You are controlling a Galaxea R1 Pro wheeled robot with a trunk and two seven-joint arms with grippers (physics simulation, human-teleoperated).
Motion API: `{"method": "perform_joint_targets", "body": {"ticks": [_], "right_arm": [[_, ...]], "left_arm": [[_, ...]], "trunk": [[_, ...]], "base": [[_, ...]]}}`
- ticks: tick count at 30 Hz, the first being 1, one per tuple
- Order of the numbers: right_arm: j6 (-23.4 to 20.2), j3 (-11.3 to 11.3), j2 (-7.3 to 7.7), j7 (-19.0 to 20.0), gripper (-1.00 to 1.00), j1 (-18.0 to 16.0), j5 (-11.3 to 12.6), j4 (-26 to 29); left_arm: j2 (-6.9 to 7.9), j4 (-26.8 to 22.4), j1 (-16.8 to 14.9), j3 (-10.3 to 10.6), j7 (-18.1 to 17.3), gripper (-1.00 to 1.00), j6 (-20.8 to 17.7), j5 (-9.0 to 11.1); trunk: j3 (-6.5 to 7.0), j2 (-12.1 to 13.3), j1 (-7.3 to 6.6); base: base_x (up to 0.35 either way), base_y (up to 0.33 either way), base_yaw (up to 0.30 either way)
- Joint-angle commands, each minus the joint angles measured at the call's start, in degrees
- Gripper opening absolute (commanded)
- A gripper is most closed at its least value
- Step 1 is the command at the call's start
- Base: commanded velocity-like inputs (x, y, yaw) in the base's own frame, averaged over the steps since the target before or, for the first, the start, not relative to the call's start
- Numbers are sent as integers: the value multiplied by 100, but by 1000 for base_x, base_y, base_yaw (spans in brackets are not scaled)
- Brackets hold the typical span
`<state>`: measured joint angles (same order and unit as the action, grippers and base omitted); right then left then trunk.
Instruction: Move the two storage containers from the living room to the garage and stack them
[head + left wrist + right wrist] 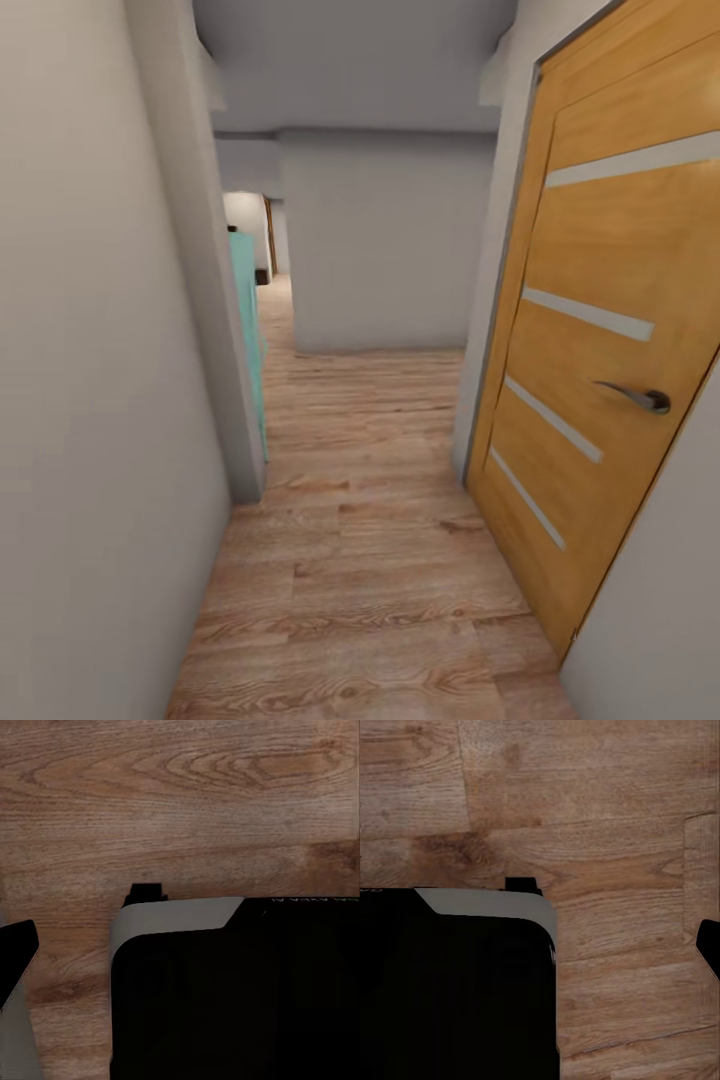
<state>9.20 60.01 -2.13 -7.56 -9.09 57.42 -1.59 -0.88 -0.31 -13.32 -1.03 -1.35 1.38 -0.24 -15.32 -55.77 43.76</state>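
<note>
**In a narrow hallway, no bins in sight**

I am looking down a corridor with a wood plank floor. One wooden door stands just to the right, with four pale horizontal strips and one metal lever handle. Opposite that door, a white wall runs along the left; past its corner I see one teal panel. Beyond the door, a grey wall closes the passage ahead.

Both wrist cameras look down at plank flooring and the robot's black-and-grey base. I cannot tell whether either gripper is released or clenched. I cannot say where the two storage containers are.
</note>
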Motion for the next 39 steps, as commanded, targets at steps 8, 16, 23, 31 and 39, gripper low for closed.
{"method": "perform_joint_targets", "body": {"ticks": [8,16,23,31,39], "right_arm": [[20,46,-6,-2,100,-5,73,-16],[20,46,-6,-1,100,-5,92,-16],[20,46,-6,-1,100,-5,93,-16],[20,46,-6,-1,100,-5,74,-16],[20,46,-6,-1,100,-5,34,-16]], "left_arm": [[1,4,-4,-11,-14,100,13,-2],[1,4,-4,-11,-14,100,14,-2],[1,4,-4,-11,-14,100,16,-2],[1,4,-4,-11,-14,100,12,-8],[1,4,-4,-11,-14,100,14,-10]], "trunk": [[-7,-4,4],[-7,-4,4],[-7,-4,4],[-7,-4,4],[-7,-4,4]], "base": [[322,0,0],[322,0,0],[322,0,0],[322,0,0],[321,0,0]]}}
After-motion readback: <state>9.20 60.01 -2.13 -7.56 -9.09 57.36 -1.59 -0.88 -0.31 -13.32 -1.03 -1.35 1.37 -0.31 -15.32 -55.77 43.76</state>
